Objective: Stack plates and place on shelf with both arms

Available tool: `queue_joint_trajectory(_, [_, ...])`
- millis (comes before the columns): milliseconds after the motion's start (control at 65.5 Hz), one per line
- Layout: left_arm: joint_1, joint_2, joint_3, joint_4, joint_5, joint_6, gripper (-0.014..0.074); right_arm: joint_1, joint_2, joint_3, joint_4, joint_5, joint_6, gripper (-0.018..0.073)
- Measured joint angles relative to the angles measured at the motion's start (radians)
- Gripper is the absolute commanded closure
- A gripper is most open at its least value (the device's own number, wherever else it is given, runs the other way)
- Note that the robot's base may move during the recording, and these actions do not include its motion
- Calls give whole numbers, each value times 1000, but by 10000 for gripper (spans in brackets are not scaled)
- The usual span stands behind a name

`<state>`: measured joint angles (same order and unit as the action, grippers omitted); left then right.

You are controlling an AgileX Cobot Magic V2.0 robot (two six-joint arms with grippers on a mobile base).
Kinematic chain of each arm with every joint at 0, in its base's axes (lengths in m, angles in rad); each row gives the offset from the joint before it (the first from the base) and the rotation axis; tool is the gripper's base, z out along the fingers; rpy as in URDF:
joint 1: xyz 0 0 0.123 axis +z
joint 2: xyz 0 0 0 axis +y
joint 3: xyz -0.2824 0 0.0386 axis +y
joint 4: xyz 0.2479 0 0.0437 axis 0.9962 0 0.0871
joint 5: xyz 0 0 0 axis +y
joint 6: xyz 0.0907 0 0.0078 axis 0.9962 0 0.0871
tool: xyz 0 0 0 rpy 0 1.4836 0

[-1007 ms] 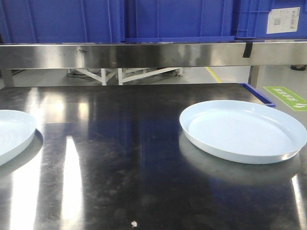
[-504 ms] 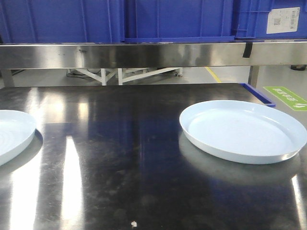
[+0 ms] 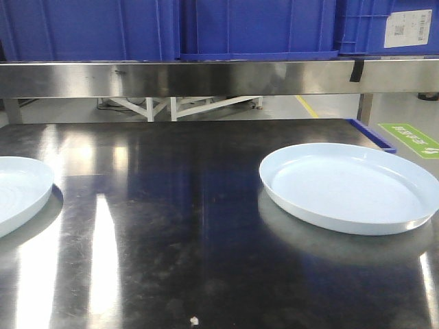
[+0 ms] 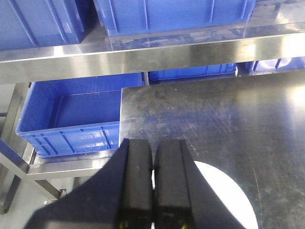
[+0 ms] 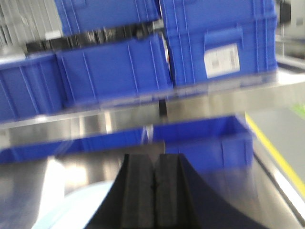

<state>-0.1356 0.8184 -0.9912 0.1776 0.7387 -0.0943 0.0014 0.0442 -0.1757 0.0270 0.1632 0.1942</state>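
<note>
The dark polished surface [image 3: 171, 226] runs out below and in front of the steel shelf [image 3: 206, 77], and blue crates [image 3: 254, 27] stand on top of the shelf. Two pale-blue plates lie flat on the surface in front of the shelf and well apart. The right plate [image 3: 350, 188] sits toward the shelf's right end. The left plate [image 3: 17, 188] sits toward its left end, cut off by the frame edge. Nothing is stacked yet.

The left gripper [image 4: 153, 148] and the right gripper [image 5: 154, 160] are both clenched on nothing, jaws pressed together, both held back short of the plates.

The likely trouble is the grasp. The rims are low and the surface is slick, so a jaw coming in too flat could push a plate along instead of catching its edge. Lifted by one rim, a plate could tilt and slip free.

The front view shows both plates and the gap between them, but neither arm. Only the wrist views show the grippers, and the right one is blurred.
</note>
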Motion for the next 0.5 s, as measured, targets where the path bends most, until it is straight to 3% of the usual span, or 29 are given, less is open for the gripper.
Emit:
queue_joint_trajectory(153, [0,0,0,-1,0,0,510,0,235,-231,-8,192,-11,528])
queue_joint_trajectory(336, [0,0,0,-2,0,0,510,0,605,-427,-27,196,-61,528])
queue_joint_trajectory(504, [0,0,0,-5,0,0,510,0,809,-514,-27,156,-68,528])
